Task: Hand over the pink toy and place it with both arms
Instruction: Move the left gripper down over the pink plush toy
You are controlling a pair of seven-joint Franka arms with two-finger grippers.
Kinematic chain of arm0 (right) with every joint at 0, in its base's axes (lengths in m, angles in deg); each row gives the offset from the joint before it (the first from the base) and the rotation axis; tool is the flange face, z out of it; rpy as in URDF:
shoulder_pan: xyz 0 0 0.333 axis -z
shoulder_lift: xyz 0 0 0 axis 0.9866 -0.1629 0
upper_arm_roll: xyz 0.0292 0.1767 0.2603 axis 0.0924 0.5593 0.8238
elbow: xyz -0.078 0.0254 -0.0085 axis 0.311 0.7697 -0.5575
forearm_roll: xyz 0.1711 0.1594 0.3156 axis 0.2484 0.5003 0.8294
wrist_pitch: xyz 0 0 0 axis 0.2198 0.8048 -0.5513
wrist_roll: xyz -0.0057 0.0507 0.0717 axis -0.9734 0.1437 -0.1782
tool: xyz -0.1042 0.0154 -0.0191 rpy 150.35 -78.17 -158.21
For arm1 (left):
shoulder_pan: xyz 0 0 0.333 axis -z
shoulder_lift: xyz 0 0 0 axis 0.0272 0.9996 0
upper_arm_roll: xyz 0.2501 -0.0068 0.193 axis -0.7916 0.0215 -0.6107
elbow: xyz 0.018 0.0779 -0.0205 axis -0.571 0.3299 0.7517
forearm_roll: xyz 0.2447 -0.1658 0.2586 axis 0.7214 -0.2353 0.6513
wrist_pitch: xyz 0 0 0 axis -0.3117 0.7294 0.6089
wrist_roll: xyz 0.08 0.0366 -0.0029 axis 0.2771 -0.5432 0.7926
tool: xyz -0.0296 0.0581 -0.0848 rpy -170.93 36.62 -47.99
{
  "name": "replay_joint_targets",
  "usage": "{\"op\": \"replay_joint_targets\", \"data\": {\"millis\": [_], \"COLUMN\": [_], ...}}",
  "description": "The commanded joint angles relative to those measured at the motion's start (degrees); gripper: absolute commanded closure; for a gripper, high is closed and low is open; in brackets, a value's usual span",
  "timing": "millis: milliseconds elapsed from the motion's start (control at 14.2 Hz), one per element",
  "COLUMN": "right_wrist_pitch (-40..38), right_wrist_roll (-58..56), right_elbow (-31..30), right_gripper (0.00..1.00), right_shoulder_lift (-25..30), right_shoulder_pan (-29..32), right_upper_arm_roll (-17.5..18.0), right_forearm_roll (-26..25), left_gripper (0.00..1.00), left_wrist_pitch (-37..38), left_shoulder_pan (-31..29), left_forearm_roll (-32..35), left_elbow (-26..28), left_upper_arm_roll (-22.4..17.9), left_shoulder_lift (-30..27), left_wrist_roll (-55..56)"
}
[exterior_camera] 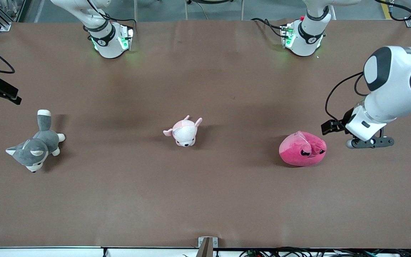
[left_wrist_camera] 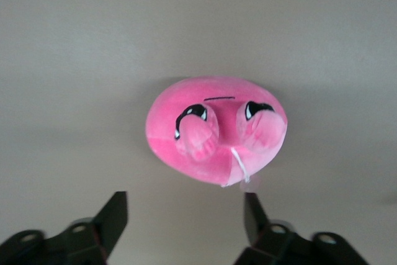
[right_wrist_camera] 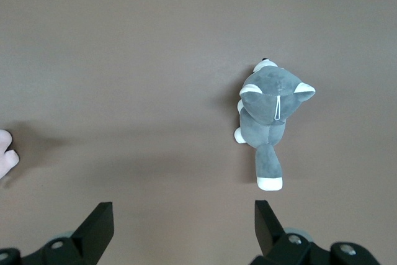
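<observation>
Grey dog (exterior_camera: 36, 147): a grey-and-white plush dog lying on the brown counter (exterior_camera: 205, 200) near the right arm's end, its head a little nearer the front edge than anything else on the counter. Its tail points toward the edge where the arm bases stand. In the right wrist view it shows whole (right_wrist_camera: 271, 121), seen from above.
Pink toy (exterior_camera: 302, 149): a large round hot-pink plush with black angry eyes, a thin mouth line and a lighter pink patch. It rests on the counter toward the left arm's end, about as far from the front edge as the dog, with nothing touching it. The left wrist view shows it (left_wrist_camera: 216, 130) just ahead of the fingers.
Pale pink plush (exterior_camera: 184, 131): a small pink-and-white animal with ears, near the middle of the counter, between the dog and the pink toy and well apart from both.
Left end effector (exterior_camera: 369, 142): close beside the pink toy, toward the left arm's end of the counter, not touching it. Its two black fingers (left_wrist_camera: 113, 218) stand apart with nothing between them.
Right end effector (right_wrist_camera: 185, 228): at the edge of the front view, held above the counter near the dog. Its fingers are spread apart and hold nothing.
</observation>
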Motion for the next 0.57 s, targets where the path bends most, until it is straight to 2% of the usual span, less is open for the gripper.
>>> {"op": "replay_joint_targets", "data": {"millis": [0,212,495], "right_wrist_pitch": [-0.16,-0.78,-0.69], "right_wrist_roll": [0.32,0.41,0.41], "right_elbow": [-1.79,-1.61,-1.35], "right_gripper": [0.0,0.0,0.01], "right_shoulder_lift": [1.59,1.59,1.51], "right_shoulder_pan": [-0.41,-0.32,-1.2], "right_upper_arm_roll": [-0.11,-0.2,-0.2], "right_forearm_roll": [-0.04,4.87,6.11], "left_gripper": [0.28,0.33,0.4], "left_wrist_pitch": [-2.99,-4.23,-5.99], "left_shoulder_pan": [-0.55,-0.37,-0.46], "left_forearm_roll": [-2.67,-2.94,-4.35], "left_elbow": [-0.33,-0.5,-0.5], "left_upper_arm_roll": [0.14,0.14,0.14], "left_shoulder_lift": [2.54,4.65,6.58], "left_wrist_roll": [-0.14,0.12,0.12]}}
